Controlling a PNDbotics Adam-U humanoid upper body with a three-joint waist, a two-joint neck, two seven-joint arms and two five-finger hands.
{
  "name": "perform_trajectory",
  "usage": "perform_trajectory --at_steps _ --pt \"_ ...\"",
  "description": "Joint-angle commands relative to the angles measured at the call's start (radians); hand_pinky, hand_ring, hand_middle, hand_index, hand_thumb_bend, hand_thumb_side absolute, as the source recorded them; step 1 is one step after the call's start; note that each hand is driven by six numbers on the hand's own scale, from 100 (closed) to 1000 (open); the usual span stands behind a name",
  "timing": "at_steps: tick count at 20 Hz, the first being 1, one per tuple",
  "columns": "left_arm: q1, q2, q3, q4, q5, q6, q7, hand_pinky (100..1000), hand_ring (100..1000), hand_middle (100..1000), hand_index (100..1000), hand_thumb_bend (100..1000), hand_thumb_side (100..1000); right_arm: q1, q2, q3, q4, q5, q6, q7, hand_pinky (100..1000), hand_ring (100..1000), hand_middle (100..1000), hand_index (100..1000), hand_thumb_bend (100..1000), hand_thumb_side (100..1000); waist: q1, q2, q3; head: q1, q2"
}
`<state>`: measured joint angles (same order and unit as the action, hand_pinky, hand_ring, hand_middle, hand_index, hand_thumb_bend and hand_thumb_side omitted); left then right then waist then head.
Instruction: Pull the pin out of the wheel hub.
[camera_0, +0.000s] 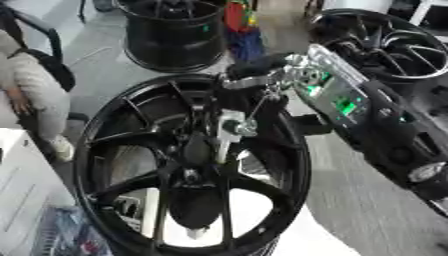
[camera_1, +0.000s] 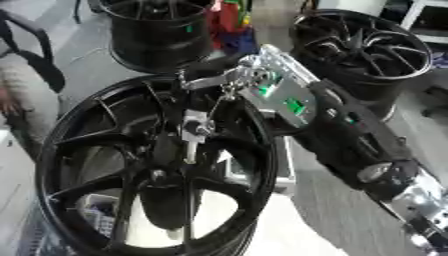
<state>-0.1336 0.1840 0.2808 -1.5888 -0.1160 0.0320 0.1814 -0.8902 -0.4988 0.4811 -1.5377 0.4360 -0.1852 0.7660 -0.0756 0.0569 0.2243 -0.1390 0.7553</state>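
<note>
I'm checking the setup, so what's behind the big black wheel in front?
Behind the wheel stand two more black wheels. The right hand reaches over its hub, above the pin.

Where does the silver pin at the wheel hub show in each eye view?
Left eye view: the pin sits just right of centre, above the hub.
Right eye view: the pin sits left of centre.
Shared landmark: the right hand above it, over the black wheel's upper rim.

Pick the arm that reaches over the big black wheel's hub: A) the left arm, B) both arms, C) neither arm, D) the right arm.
D: only the right arm comes in from the right side, its right hand over the hub of the wheel; no left arm shows.
</note>
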Motion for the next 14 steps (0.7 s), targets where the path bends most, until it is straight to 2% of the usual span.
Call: perform_trajectory --at_steps 1,2,3,5,7,9,14 --pt "-0.01 0.026 0.002 -0.012 -0.007 0.001 0.0 581 579 666 748 599 239 -0.025 -0.044 -0.026 -0.049 -0.028 0.018 0.0 459 481 597 730 100 100 0.005 -0.012 -0.003 0.002 0.0" --pt "-0.01 0.026 0.002 -0.012 -0.007 0.001 0.0 581 579 666 748 599 239 -0.022 -0.048 -0.022 -0.053 -0.034 0.022 0.009 497 523 641 783 100 134 0.004 -0.013 -0.004 0.003 -0.001" --pt "-0.009 0.026 0.003 -0.012 -0.007 0.001 0.001 581 579 666 748 599 239 -0.019 -0.05 -0.016 -0.055 -0.038 0.025 0.026 565 605 726 864 159 224 0.004 -0.013 -0.004 0.004 -0.002" --pt "-0.009 0.027 0.004 -0.012 -0.007 0.002 0.001 581 579 666 748 599 239 -0.011 -0.049 -0.002 -0.046 -0.03 0.026 0.076 687 773 838 932 250 327 0.004 -0.013 -0.004 0.004 -0.004" --pt "-0.009 0.026 0.004 -0.012 -0.007 0.002 0.002 581 578 666 748 599 239 -0.006 -0.039 0.01 -0.026 0.0 0.024 0.122 750 834 859 946 266 335 0.004 -0.013 -0.004 0.003 -0.006" --pt "-0.009 0.025 0.003 -0.012 -0.007 0.002 0.001 581 578 666 748 599 239 -0.004 -0.024 0.02 0.003 0.045 0.014 0.136 772 851 852 940 273 339 0.005 -0.013 -0.003 0.002 -0.007" --pt "-0.008 0.023 0.001 -0.011 -0.007 0.001 -0.001 581 578 665 748 600 239 -0.009 0.021 -0.001 0.1 0.12 0.005 0.118 756 835 833 919 262 341 0.009 -0.012 0.002 -0.001 -0.007"
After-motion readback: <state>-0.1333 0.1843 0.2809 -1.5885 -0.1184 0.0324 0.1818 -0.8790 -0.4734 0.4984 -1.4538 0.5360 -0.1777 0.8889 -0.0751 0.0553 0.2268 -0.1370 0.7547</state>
